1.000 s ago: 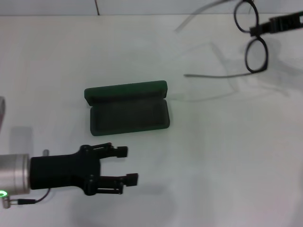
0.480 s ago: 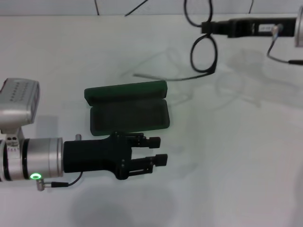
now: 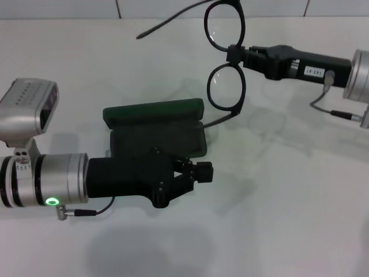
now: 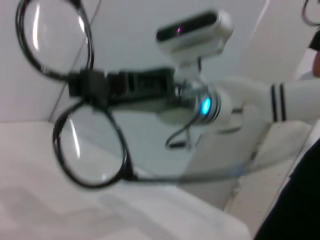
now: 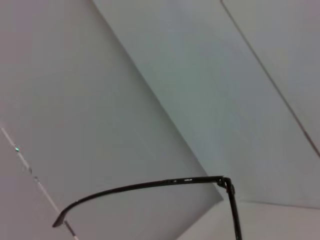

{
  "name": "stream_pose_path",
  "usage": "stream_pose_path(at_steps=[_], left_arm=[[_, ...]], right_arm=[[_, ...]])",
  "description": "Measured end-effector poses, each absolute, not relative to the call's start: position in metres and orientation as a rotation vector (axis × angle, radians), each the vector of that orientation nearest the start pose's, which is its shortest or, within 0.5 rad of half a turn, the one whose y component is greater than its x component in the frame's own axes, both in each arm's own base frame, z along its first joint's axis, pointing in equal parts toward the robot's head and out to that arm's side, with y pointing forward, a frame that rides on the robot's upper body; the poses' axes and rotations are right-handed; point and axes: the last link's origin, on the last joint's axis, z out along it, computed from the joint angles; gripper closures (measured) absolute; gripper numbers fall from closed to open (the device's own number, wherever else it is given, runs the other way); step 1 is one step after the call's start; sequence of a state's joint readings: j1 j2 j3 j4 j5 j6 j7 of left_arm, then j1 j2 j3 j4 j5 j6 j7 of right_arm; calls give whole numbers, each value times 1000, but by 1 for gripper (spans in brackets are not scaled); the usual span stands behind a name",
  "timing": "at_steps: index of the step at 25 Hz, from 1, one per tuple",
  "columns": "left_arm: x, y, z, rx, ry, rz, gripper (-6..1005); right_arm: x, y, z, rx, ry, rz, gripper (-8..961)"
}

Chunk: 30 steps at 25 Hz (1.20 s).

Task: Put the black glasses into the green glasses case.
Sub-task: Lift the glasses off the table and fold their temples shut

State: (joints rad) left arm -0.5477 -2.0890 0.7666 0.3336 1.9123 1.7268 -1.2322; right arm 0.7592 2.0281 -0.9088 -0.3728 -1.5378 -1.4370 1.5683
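Task partly done: the black glasses (image 3: 226,72) are off the surface (image 3: 288,202), held in the air by the right claw (image 3: 235,55), which is clamped on the frame's bridge. They are not in the case yet. The green glasses case (image 3: 155,130) lies open on the surface, lid back, lining up, nothing inside as far as visible. The glasses hang just beside and above the case's right end, lenses stacked one over the other, temples unfolded, one reaching left. Left to do: fold the temples, bring the glasses over the cavity, lower, let go. Right arm reaches in level from the right. Left claw (image 3: 202,172) hovers at the case's near edge, pointing right; it is mostly shut and still closing.
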Motion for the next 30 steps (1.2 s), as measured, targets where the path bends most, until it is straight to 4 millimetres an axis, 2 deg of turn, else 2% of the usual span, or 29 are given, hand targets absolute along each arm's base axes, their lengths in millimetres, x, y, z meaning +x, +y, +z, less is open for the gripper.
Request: stream_pose_path(at_steps=[1, 7, 12, 21, 30], left_arm=[[-240, 274, -51, -2922, -705, -1096, 895], [-236, 276, -48, -2926, -720, -1134, 953], [-233, 274, -44, -2946, -723, -1166, 1001], [-229, 276, -43, -2961, -715, -1180, 999], [-221, 286, -38, -2932, -708, -1222, 998]], right_arm=[[180, 382, -21, -2645, 889, 1157, 890], [185, 370, -22, -2670, 845, 1190, 891], [191, 368, -19, -2674, 795, 1160, 891], [190, 363, -26, -2761, 711, 1082, 891], [183, 354, -26, -2846, 654, 1100, 891]])
